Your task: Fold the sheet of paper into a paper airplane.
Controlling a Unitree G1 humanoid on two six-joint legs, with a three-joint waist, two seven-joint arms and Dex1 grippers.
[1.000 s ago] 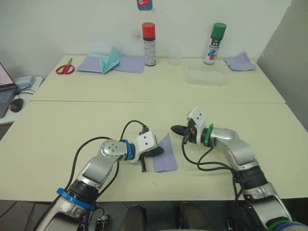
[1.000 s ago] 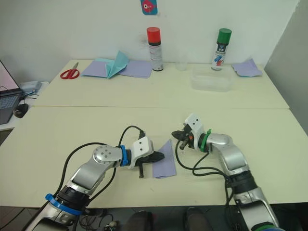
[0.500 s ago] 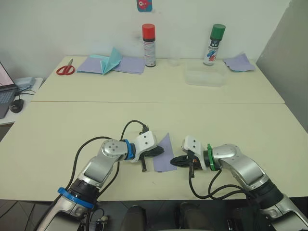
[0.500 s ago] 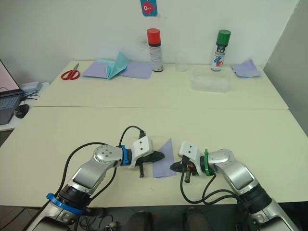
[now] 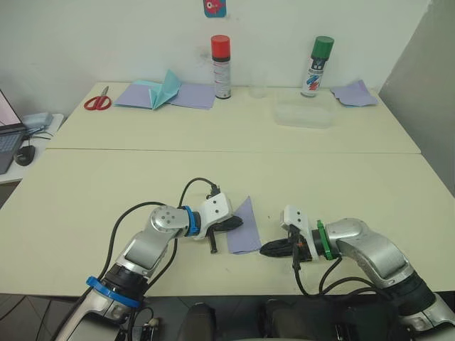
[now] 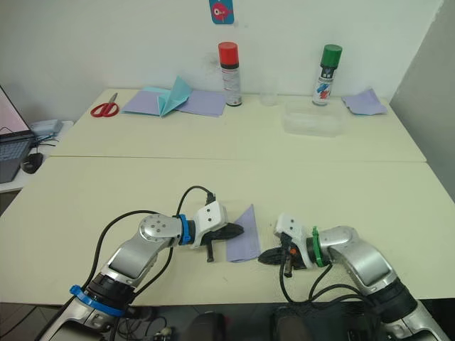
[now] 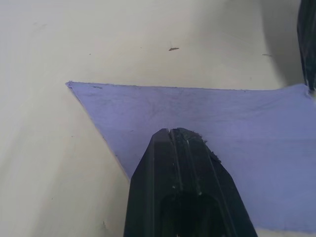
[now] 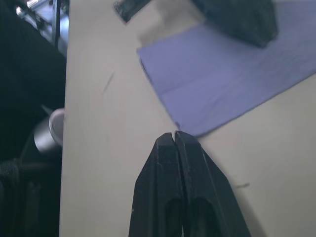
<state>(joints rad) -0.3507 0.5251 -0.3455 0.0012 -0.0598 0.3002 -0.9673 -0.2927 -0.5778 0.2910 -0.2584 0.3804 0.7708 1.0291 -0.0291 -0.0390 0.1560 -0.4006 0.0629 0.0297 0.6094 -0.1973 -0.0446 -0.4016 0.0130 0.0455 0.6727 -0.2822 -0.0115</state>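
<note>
Left gripper [image 5: 234, 224]: its black fingers were pressed together, tips resting flat on top of the sheet of paper, pinning it to the table rather than pinching it.
Sheet of paper [image 5: 244, 229]: lilac, folded to a narrow piece with a pointed far end, it lay flat under the left fingertips [image 7: 178, 143] and spread out beyond them toward the right gripper.
Right gripper [image 5: 272, 249]: its two fingers were closed against each other with nothing between them, tips low at the table and pointing at the near corner of the paper, just beside it; whether they touched it I could not tell.
Table [image 5: 106, 192]: pale cream, carrying both grippers and the paper near its front edge.
Far beyond the grippers, left side: red scissors [image 5: 95, 101], wider lilac sheets [image 5: 190, 94] and a teal folded paper [image 5: 164, 88] lying on them.
Far beyond, middle: a red-capped spray can [image 5: 220, 65] standing upright.
Far beyond, right side: a green-capped spray can [image 5: 316, 65], a clear plastic tub [image 5: 306, 114] in front of it, and another lilac sheet [image 5: 354, 92] at the corner.
</note>
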